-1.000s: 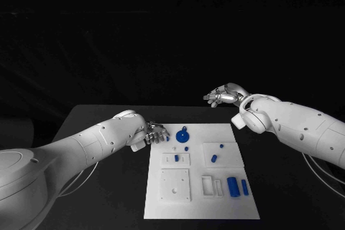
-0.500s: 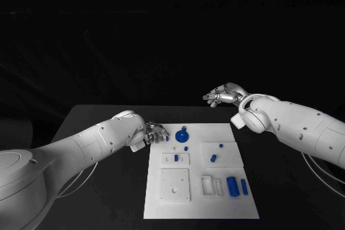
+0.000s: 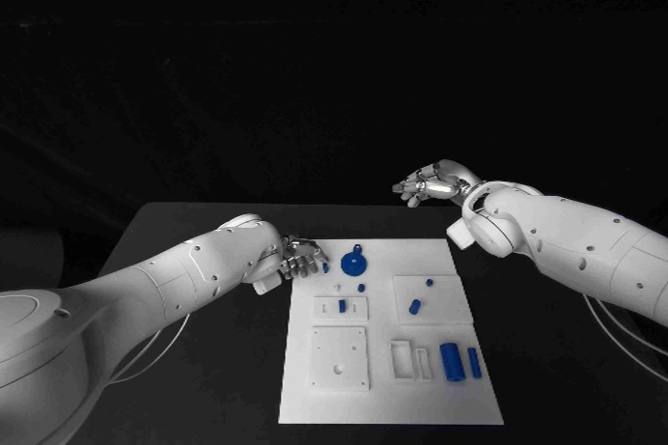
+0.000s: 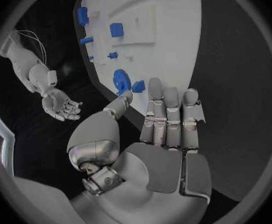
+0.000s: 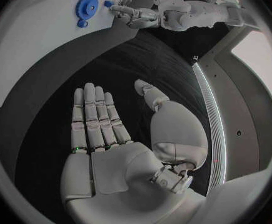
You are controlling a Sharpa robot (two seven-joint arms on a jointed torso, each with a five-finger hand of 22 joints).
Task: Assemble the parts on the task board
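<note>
1. Task board [image 3: 393, 387]: white plate lying flat on the black worktop [image 3: 181, 233], long axis running away from the robot.
2. Parts: blue gear [image 3: 355, 264] at the board's far left corner, a small blue peg [image 4: 138, 86] just beside it; other blue pieces nearer the robot, among them a blue cylinder [image 3: 451, 359] toward the near right.
3. Key relation: the gear and peg lie just beyond the fingertips of the left robot hand [image 3: 296, 259], toward the board's middle (this robot hand is plainly the nearer one; the peg looks the likelier first pick).
4. Left robot hand, pose: at the board's far left edge, fingers straight and side by side, thumb apart, grasping nothing.
5. Right robot hand [image 3: 434, 186]: raised beyond the board's far edge, well apart from every part, palm flat, fingers extended, released and empty
</note>
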